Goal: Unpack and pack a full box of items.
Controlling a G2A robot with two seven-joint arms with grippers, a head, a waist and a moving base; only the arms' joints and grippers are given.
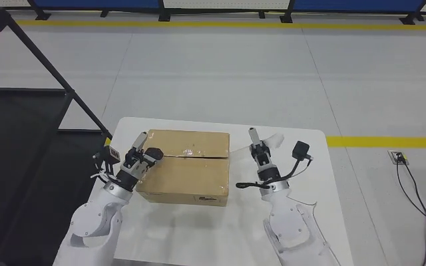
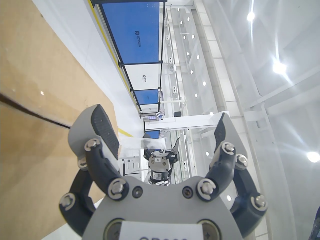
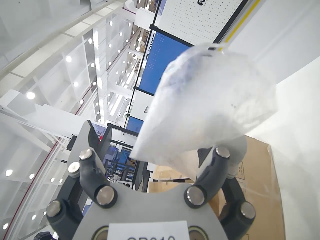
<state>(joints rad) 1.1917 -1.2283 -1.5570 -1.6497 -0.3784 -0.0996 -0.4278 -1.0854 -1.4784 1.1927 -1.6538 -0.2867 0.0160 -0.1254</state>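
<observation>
Box (image 1: 186, 166) closed mid-frame on table (image 1: 200, 226); seal apparently stripped for opening.
Left pincer (image 2: 161, 126) spread wide, empty; right pincer (image 3: 160, 141) spread, clear strip (image 3: 212, 96) stuck on.

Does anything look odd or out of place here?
Yes. A clear film clings to one side of the right tool, though that tool is open. It sticks up in the air beside the closed box.

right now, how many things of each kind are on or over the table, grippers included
cardboard box: 1
clear plastic piece: 1
grippers: 2, the left gripper and the right gripper
total: 4
</observation>
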